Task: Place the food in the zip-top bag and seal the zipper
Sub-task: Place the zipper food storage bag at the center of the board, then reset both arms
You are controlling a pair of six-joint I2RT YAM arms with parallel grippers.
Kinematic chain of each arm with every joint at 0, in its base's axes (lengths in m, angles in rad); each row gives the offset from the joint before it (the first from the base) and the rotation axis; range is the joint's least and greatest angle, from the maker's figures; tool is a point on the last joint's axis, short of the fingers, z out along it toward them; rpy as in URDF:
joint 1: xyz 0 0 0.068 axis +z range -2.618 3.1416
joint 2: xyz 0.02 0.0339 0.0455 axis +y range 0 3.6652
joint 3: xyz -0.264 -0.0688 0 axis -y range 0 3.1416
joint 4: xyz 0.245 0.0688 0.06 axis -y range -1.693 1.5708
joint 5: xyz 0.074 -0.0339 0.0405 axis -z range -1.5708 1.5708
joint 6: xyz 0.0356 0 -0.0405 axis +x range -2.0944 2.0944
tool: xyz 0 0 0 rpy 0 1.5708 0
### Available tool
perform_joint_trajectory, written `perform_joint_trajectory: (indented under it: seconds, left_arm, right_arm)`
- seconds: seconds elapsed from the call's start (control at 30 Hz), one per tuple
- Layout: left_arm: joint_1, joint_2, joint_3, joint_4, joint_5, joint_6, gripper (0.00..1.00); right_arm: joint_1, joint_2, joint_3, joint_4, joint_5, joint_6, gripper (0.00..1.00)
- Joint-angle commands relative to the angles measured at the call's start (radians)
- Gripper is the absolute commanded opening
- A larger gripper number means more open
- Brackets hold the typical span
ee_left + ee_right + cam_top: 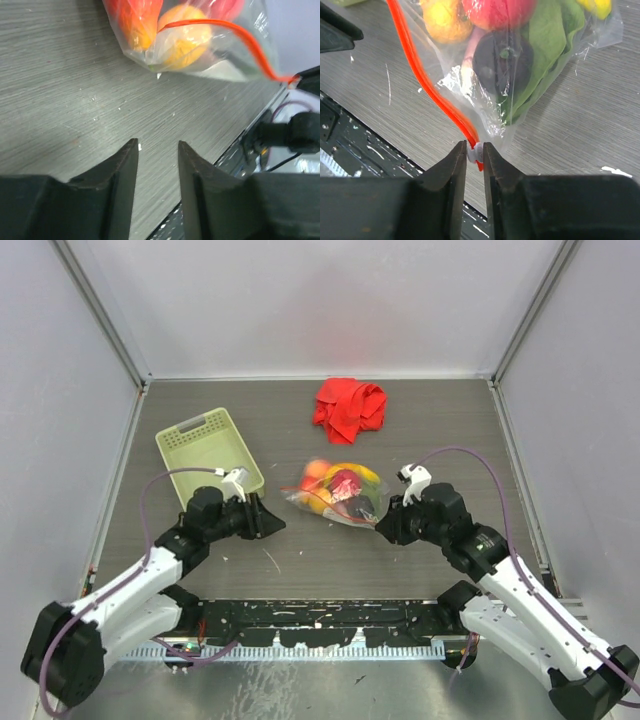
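The zip-top bag [335, 496] lies on the table's middle with the food [332, 480] inside it. Through the plastic I see a dark purple piece [499, 61], a green piece [547, 45], a red piece [500, 10] and a yellow-orange piece [186, 42]. The red-orange zipper [420, 75] runs along the bag's near edge. My right gripper [475, 146] is shut on the zipper's white slider [477, 152] at the bag's right end. My left gripper [157, 145] stands open and empty, apart from the bag's left end.
A pale green slotted basket [200, 426] stands at the back left, beside my left arm. A crumpled red cloth [348, 407] lies at the back middle. A black rail [330, 620] runs along the table's near edge.
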Motion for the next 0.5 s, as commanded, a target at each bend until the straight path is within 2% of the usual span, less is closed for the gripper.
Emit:
perform_joint_trajectory:
  seconds: [0.0,0.03,0.17,0.3,0.33,0.47]
  left_arm:
    - [0.001,-0.171,0.042,-0.165,-0.119,-0.023,0.51]
    - [0.001,-0.209,0.058,-0.216,-0.15,-0.024,0.58]
    - [0.002,-0.318,0.157,-0.415,-0.236,0.002,0.77]
    - [0.004,-0.378,0.296,-0.582,-0.319,0.05,0.86]
    - [0.004,-0.388,0.329,-0.625,-0.34,0.068,0.87]
    - [0.005,-0.425,0.464,-0.758,-0.46,0.156,0.99]
  right_arm:
    - [-0.001,-0.041,0.04,0.047,0.028,0.043,0.37]
    - [-0.001,-0.047,0.049,0.043,0.043,0.04,0.45]
    - [-0.001,-0.081,0.102,0.011,0.168,0.012,0.6]
    - [-0.001,-0.139,0.165,-0.032,0.363,-0.018,0.82]
    - [-0.001,-0.158,0.178,-0.039,0.429,-0.028,0.86]
    - [-0.001,-0.236,0.22,-0.051,0.595,-0.059,1.0]
